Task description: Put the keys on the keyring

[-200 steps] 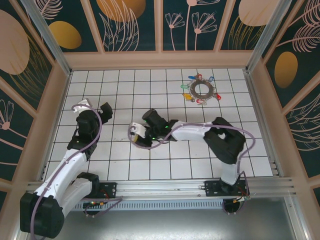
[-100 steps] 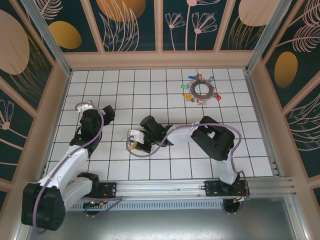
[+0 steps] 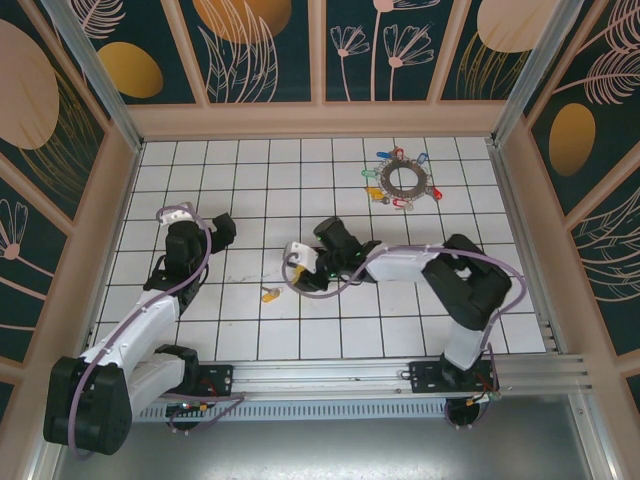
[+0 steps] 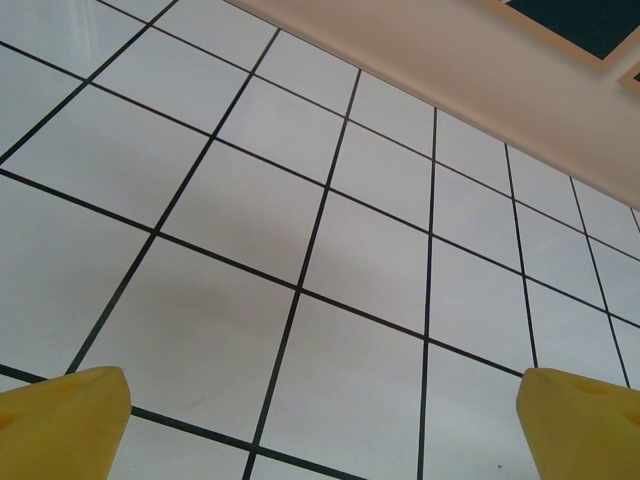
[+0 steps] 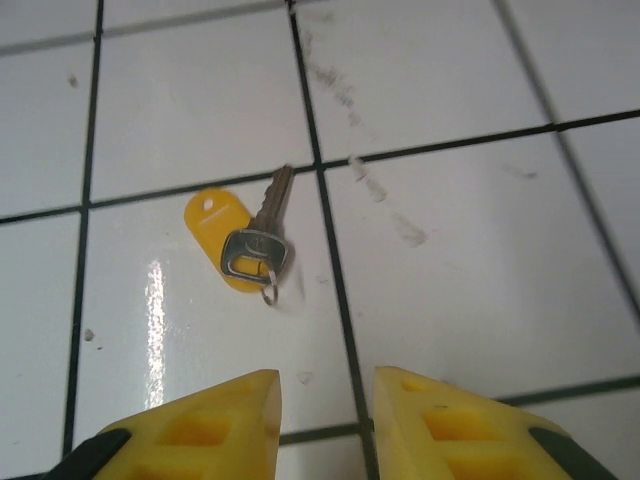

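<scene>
The small metal key with a yellow plastic tag (image 5: pixel 245 238) lies flat and free on a tile just left of centre in the right wrist view. Its blade points up and right across a black grout line (image 5: pixel 310 150).

I judge the step in hand to be opening the right gripper and moving it away from the key. To pick the key up, I would spread the jaws wider, slide left until the gap is over the key's metal head, and come down straddling the head rather than the thin blade. I would close slowly, since a flat thing on glossy tile may skate.

The right gripper (image 5: pixel 325 425) sits at the bottom edge of its view. Its yellow fingers are a narrow gap apart with nothing between them. The key is near, above and slightly left of that gap, untouched.

From overhead the key sits low in the middle of the white tiled floor (image 3: pixel 200 170), well apart from the flat dark grey-brown ring (image 3: pixel 405 180) at upper right. Other coloured keys (image 3: pixel 400 203) fan around the ring, though I can't tell at this size whether they are threaded on.

The left gripper (image 4: pixel 320 425) is spread wide over bare tiles, holding nothing.
</scene>
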Motion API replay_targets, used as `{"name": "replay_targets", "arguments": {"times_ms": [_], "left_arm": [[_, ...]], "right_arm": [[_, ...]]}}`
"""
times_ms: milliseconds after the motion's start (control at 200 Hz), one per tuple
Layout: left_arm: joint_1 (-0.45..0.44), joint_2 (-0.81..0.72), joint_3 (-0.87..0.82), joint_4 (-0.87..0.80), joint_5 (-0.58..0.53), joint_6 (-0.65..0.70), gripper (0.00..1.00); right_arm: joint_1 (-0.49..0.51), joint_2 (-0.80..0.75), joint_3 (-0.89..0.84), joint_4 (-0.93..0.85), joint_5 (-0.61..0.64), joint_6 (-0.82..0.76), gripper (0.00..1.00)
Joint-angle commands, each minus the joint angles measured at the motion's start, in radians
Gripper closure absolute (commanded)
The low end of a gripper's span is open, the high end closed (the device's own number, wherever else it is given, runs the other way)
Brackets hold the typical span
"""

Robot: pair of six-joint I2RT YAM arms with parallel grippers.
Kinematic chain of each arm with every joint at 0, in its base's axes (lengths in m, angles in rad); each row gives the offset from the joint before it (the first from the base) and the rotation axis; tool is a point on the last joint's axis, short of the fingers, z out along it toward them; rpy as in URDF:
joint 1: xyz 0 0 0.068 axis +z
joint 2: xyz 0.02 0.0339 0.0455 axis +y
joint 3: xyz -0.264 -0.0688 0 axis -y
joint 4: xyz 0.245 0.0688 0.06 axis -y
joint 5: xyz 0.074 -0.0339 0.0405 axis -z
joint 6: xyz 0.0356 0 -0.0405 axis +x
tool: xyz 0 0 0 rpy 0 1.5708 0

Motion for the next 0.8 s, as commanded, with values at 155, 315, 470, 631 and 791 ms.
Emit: {"name": "replay_targets", "arguments": {"times_ms": [155, 315, 470, 631, 791], "left_arm": [[0.004, 0.014, -0.006, 0.054, 0.054, 0.009, 0.01], [0.004, 0.044, 0.009, 0.049, 0.103, 0.018, 0.01], [0.005, 0.043, 0.020, 0.024, 0.119, 0.030, 0.01], [0.005, 0.034, 0.018, -0.004, 0.121, 0.035, 0.01], [0.004, 0.026, 0.014, -0.009, 0.115, 0.033, 0.01]], "right_arm": [[-0.302, -0.240, -0.072, 0.241, 0.304, 0.321, 0.61], [-0.548, -0.115, 0.158, -0.016, 0.574, 0.641, 0.61], [-0.683, 0.132, 0.420, -0.230, 0.546, 0.713, 0.60], [-0.713, 0.383, 0.686, -0.356, 0.421, 0.625, 0.59], [-0.709, 0.512, 0.807, -0.432, 0.368, 0.638, 0.59]]}}
